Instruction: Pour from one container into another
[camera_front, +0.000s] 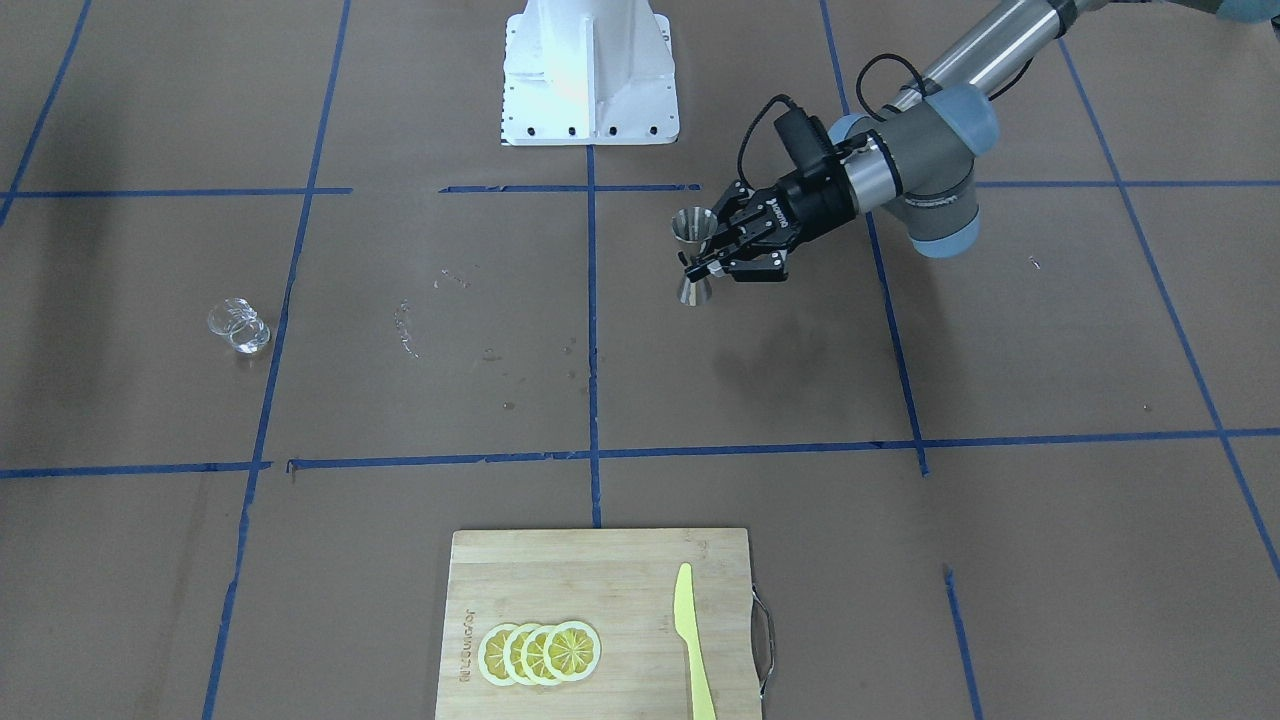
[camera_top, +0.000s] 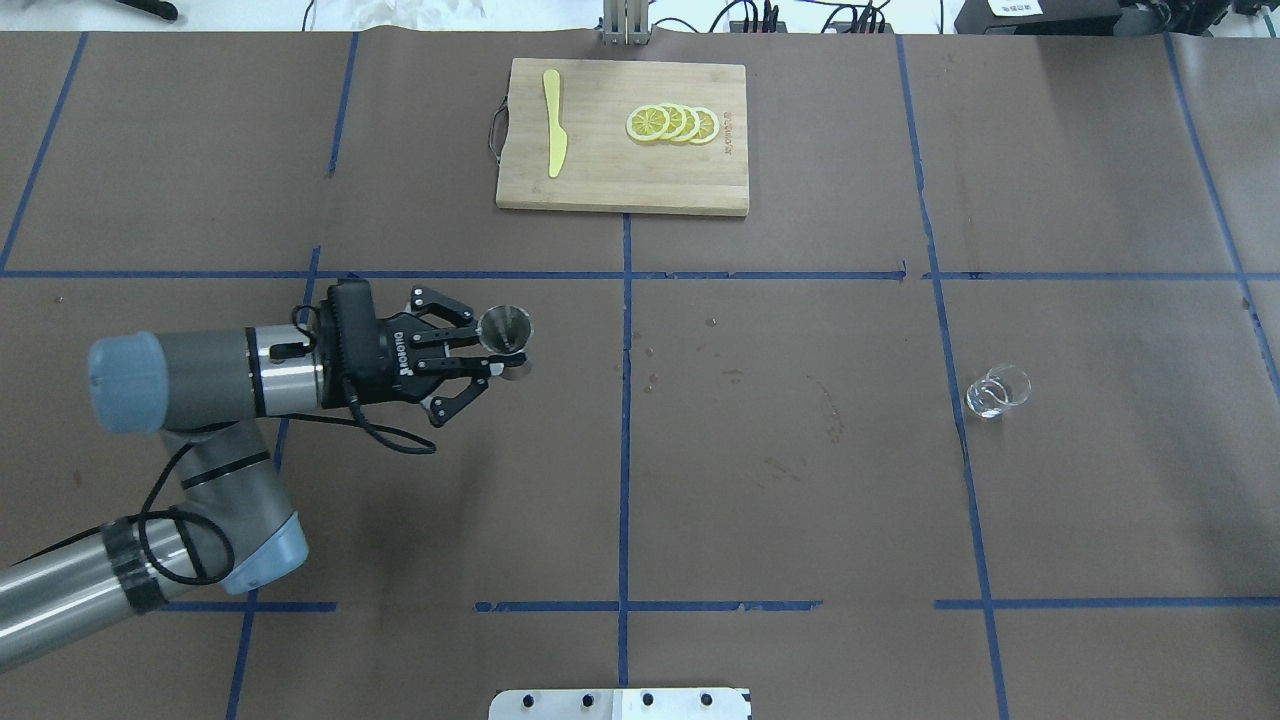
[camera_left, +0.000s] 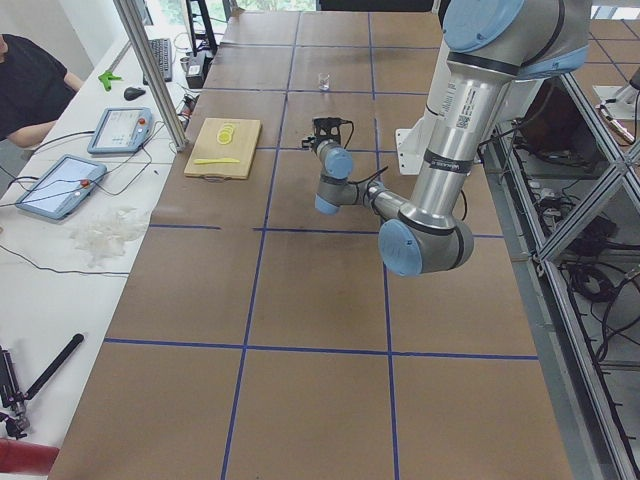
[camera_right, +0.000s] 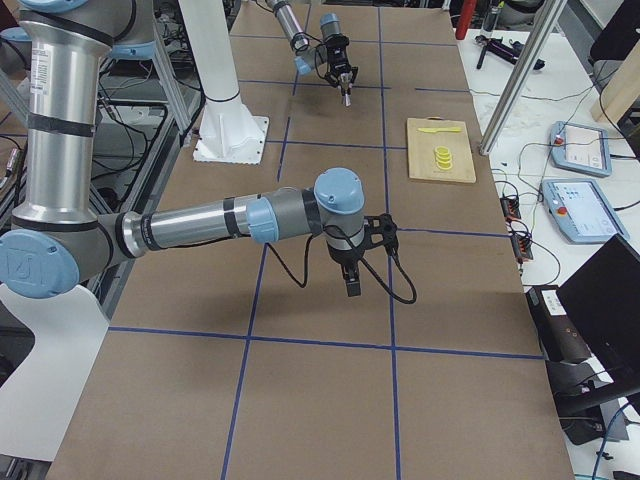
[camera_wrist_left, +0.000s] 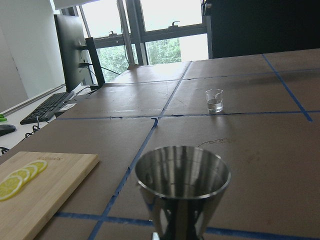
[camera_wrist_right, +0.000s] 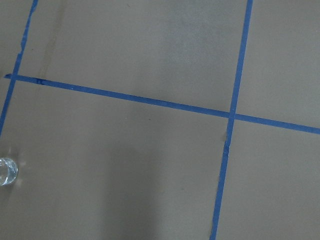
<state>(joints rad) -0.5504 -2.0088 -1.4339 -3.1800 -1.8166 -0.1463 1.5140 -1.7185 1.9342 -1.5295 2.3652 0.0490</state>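
Observation:
The steel hourglass jigger is up in the air left of the table's middle, and my left gripper is shut on its narrow waist from the side. From overhead, the jigger shows its open mouth beside the left gripper. It fills the near foreground as the jigger in the left wrist view. The clear glass cup stands alone far to the right; it also shows as the cup. My right gripper hangs above bare table, and it is open.
A wooden cutting board with lemon slices and a yellow knife lies at the far edge. Droplets mark the paper between cup and jigger. The robot base is at the near edge. A seated person is beside the table.

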